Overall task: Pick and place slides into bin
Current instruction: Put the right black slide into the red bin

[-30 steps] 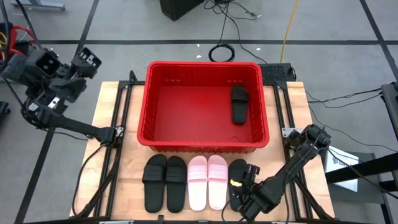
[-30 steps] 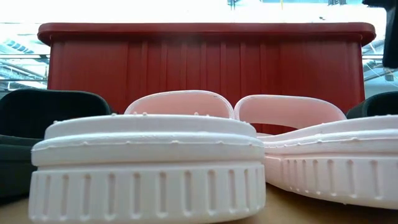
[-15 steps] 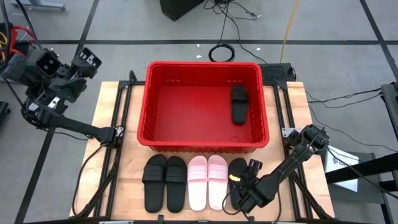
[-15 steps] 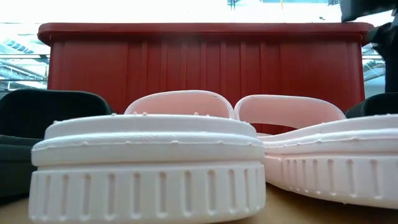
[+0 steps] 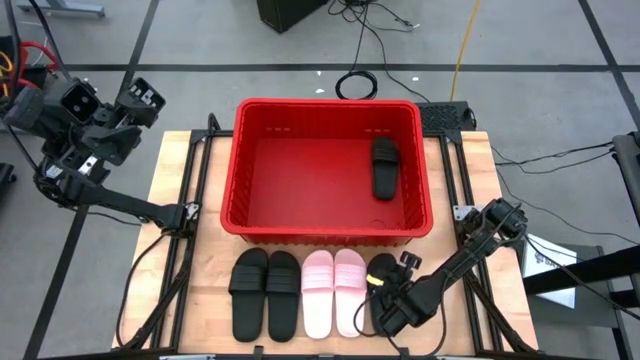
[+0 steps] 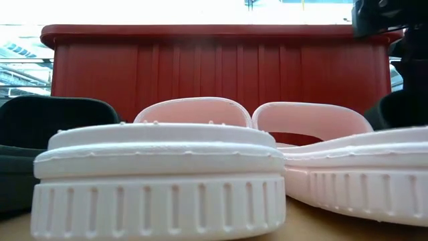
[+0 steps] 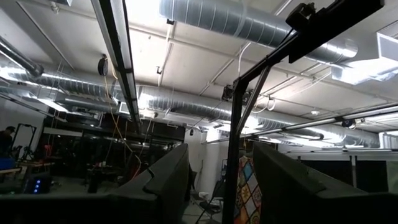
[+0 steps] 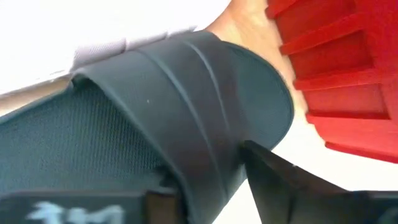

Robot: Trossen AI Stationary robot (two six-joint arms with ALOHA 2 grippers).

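The bin [image 5: 327, 167] sits at the far middle of the table [image 5: 200, 270], its near wall just beyond the row of slides; most of its floor is bare, and one black slide [image 5: 385, 167] lies inside toward the right wall, lengthwise near to far. Along the near edge, in front of the bin, a black pair [image 5: 265, 292] lies at the left, a pale pink pair [image 5: 334, 290] just beside it at the centre, and a single black slide [image 5: 379, 283] at the right end, touching the pink pair. Bare wood stays open at the near left and left of the bin. The right gripper [image 5: 385, 290] is down over that single slide, one dark finger [image 8: 292, 186] against its strap, but whether it has clamped cannot be told. The left gripper [image 5: 140, 97], off the far left corner, holds its fingers [image 7: 165, 186] apart, pointing up at the ceiling.
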